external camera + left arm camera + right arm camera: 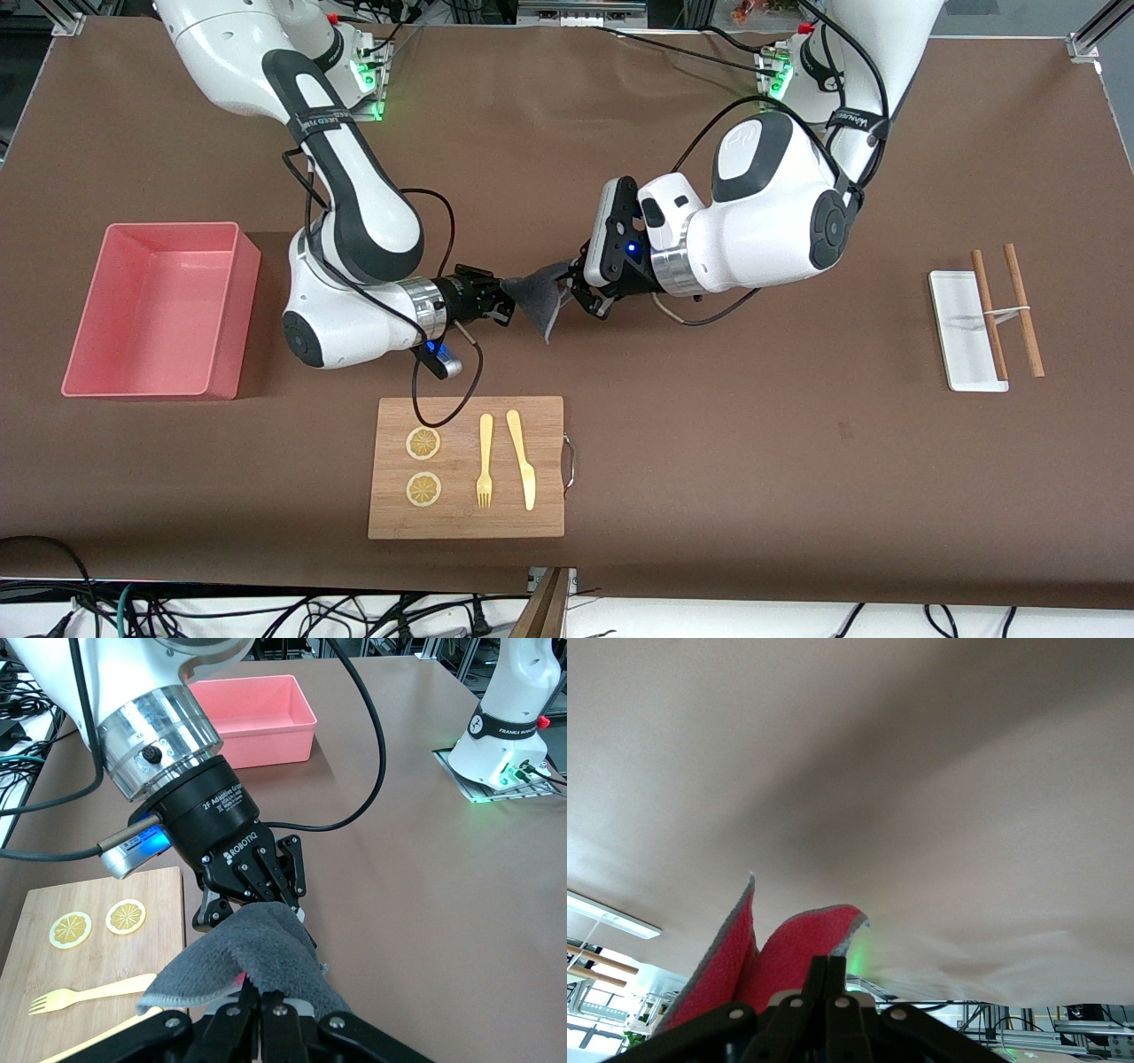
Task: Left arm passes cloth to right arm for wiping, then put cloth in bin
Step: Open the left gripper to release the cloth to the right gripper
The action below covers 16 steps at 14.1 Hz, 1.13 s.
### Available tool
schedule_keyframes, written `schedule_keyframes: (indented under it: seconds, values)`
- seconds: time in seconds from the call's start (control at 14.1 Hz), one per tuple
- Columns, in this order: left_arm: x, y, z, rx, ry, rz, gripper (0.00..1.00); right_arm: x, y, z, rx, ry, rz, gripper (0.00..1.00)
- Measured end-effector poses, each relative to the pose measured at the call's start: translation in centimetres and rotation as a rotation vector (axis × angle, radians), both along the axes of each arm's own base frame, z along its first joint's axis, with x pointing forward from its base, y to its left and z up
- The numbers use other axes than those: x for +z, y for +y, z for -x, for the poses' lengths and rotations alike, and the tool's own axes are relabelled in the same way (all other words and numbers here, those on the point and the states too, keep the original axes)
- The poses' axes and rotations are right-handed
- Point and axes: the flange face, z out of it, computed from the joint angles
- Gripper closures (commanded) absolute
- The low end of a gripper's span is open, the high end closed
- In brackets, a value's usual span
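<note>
We take the wooden cutting board as our landmark. Above the bare brown table, over the patch just farther from the front camera than the board, we see the cloth hanging in the air between two grippers that face each other. The left gripper is clamped on one edge of the cloth; in the left wrist view its fingers meet on the grey fabric. The right gripper is pinched on the other edge, and the right wrist view shows its fingers pressed together with the red-pink face rising above them. So both hands are grasping the same cloth, which sags to a point between them.

The bin sits on the table toward the right arm's end, well apart from the board and a little farther from the front camera. We see nothing inside it.

On the board lie two lemon slices, a yellow fork and a yellow knife. Well away from the board, toward the left arm's end, a white tray lies with two wooden sticks partly on it.
</note>
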Motion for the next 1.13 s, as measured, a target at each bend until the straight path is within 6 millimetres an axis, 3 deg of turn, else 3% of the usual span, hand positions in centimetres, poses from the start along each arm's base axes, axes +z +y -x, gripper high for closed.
schedule_keyframes:
  seconds: [0.07,0.14,0.21,0.85,0.99,1.13]
  values:
    - [0.0,0.0,0.0,0.000,0.000,0.000,0.60,0.1,-0.3,-0.2,-0.004,-0.002,0.000,1.00]
    - [0.0,0.0,0.0,0.000,0.000,0.000,0.05,0.2,-0.6,-0.4,-0.010,-0.004,-0.001,1.00]
    - [0.0,0.0,0.0,0.000,0.000,0.000,0.00,0.3,-1.0,-0.6,-0.012,-0.002,-0.002,1.00]
    - [0.1,0.1,0.0,-0.001,0.006,0.002,0.00,3.5,-3.3,-2.1,0.016,-0.003,-0.019,1.00]
    - [0.9,0.9,0.0,0.016,0.045,0.012,0.00,3.4,-3.8,-2.2,0.027,-0.002,-0.001,1.00]
    - [2.5,3.1,-0.1,0.041,0.120,-0.005,0.00,3.0,-4.7,-2.3,0.053,-0.017,0.043,1.00]
